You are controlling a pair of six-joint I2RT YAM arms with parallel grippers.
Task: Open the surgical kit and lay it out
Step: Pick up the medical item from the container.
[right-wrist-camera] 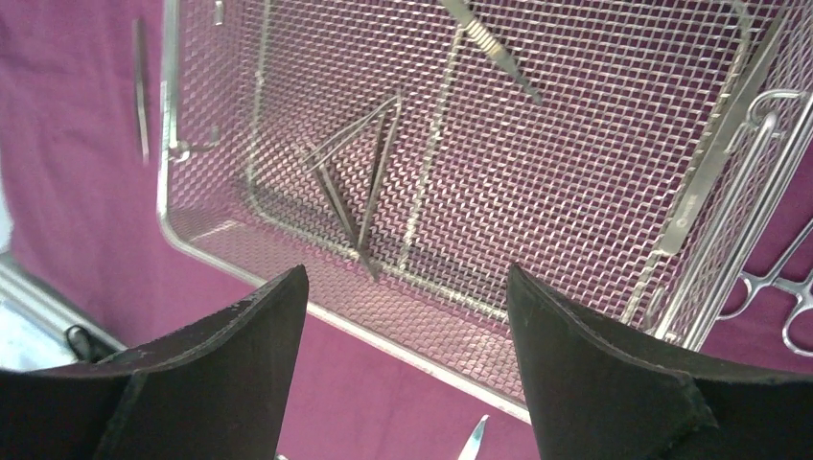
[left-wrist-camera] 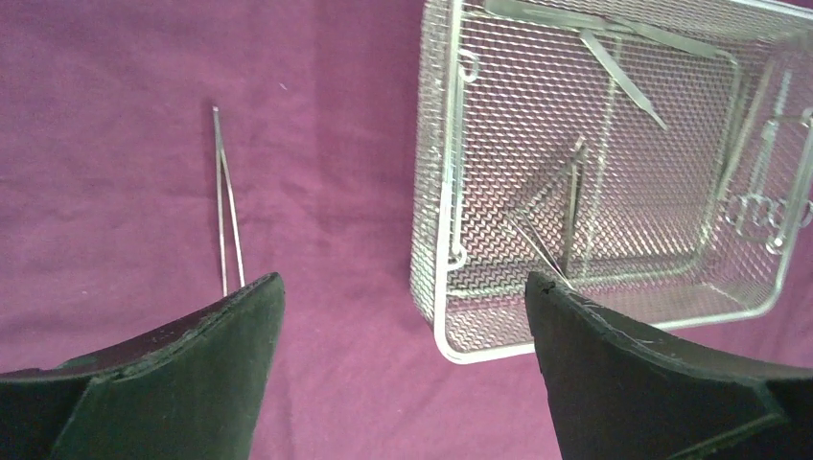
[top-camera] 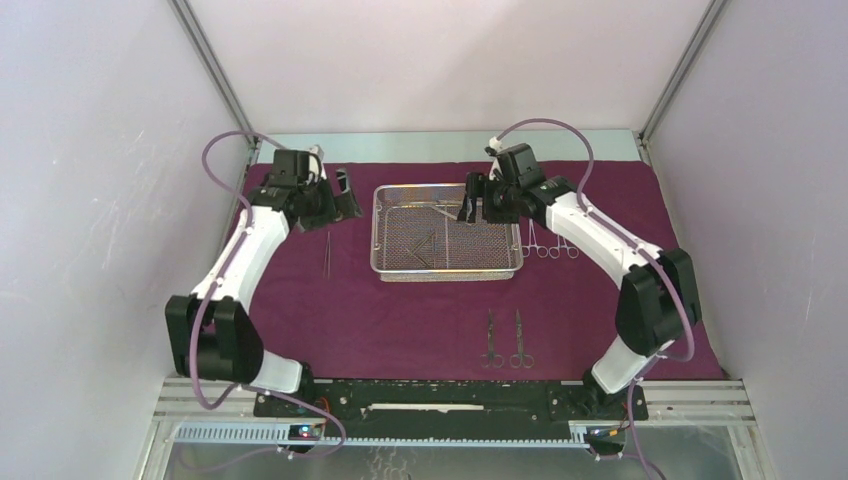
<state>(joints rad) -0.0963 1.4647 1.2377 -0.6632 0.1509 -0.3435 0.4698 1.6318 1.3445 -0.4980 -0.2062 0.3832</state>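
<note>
Cloth, maroon-purple (top-camera: pixel 400 310), lies spread flat over the table, so the unwrapping looks done and the laying-out is in hand. Nearest the arm bases, at lower centre, two ring-handled steel scissors (top-camera: pixel 491 345) rest side by side. Further in, at left of centre, slim steel tweezers (top-camera: pixel 326 255) lie alone. The left gripper (left-wrist-camera: pixel 403 283) hangs above their far end, fingers spread wide and empty.

At upper centre sits the rectangular silver wire-mesh tray (top-camera: pixel 445 274), with ring-handled clamps (top-camera: pixel 548 245) just beside its right wall. The right gripper (right-wrist-camera: pixel 407 273) hovers over the tray, fingers apart, holding nothing. Below it are V-shaped steel forceps (right-wrist-camera: pixel 360 182) and a flat scalpel handle (right-wrist-camera: pixel 494 53).

I'd guess the forceps come next. They lie flat on the mesh, so the fingertips must go low, and the tray's walls crowd the approach.
</note>
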